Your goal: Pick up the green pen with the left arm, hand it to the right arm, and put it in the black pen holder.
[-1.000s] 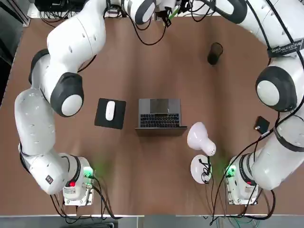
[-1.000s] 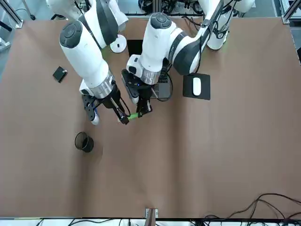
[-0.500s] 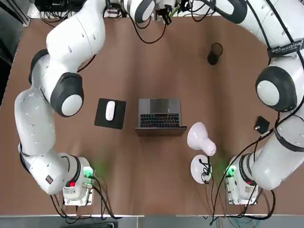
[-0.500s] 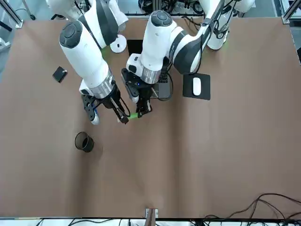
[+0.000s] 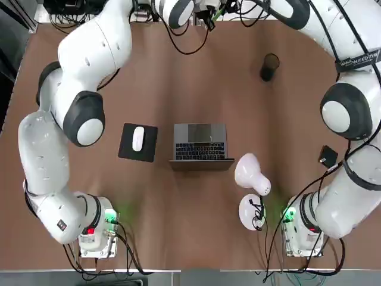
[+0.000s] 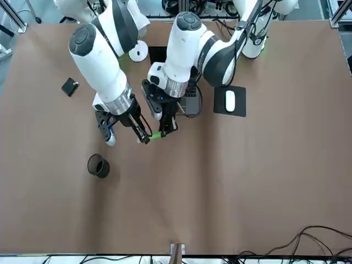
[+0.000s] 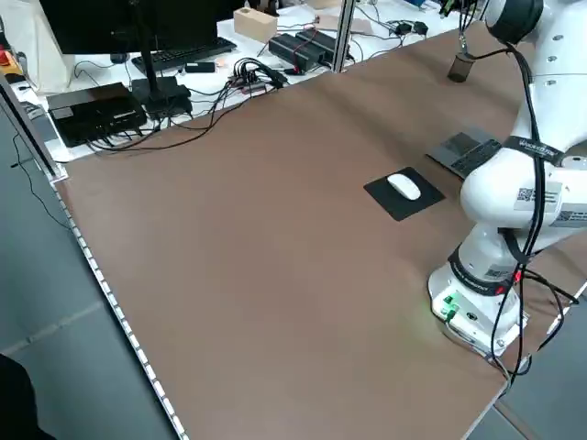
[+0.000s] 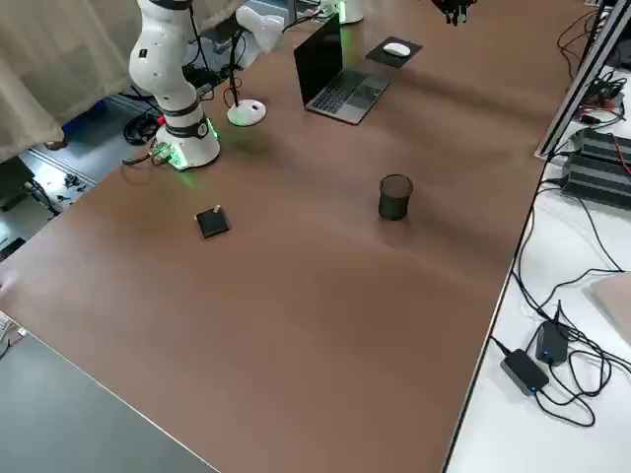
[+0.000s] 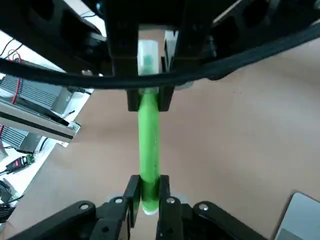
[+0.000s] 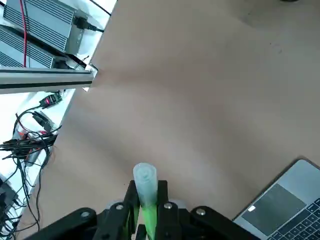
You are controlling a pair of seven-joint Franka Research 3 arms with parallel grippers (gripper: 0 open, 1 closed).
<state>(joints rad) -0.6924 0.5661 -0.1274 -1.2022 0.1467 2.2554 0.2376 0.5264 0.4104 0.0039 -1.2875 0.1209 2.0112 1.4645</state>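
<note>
L gripper (image 9: 150,197) clamped on one end of the green pen (image 9: 149,135); R gripper (image 10: 147,205) clamped on it too, nearer the other end. Pen is up off the table (image 6: 220,187), bridging the two grippers. Black pen holder (image 6: 98,165) stands upright on the table, on the R arm's side, well apart from both.

Step in hand, as judged: the handover, w/ both grips on & the L release due. To do it well: hold both arms steady, check R has a firm bite, then open L fully before any pull. Back L straight off, w/o twisting, so the pen doesn't pivot in R's grip. If L drags on the pen, it could skew or drop. Only then swing R over, tip the pen upright above the rim & lower gently; a light cup may topple if nudged.
</note>
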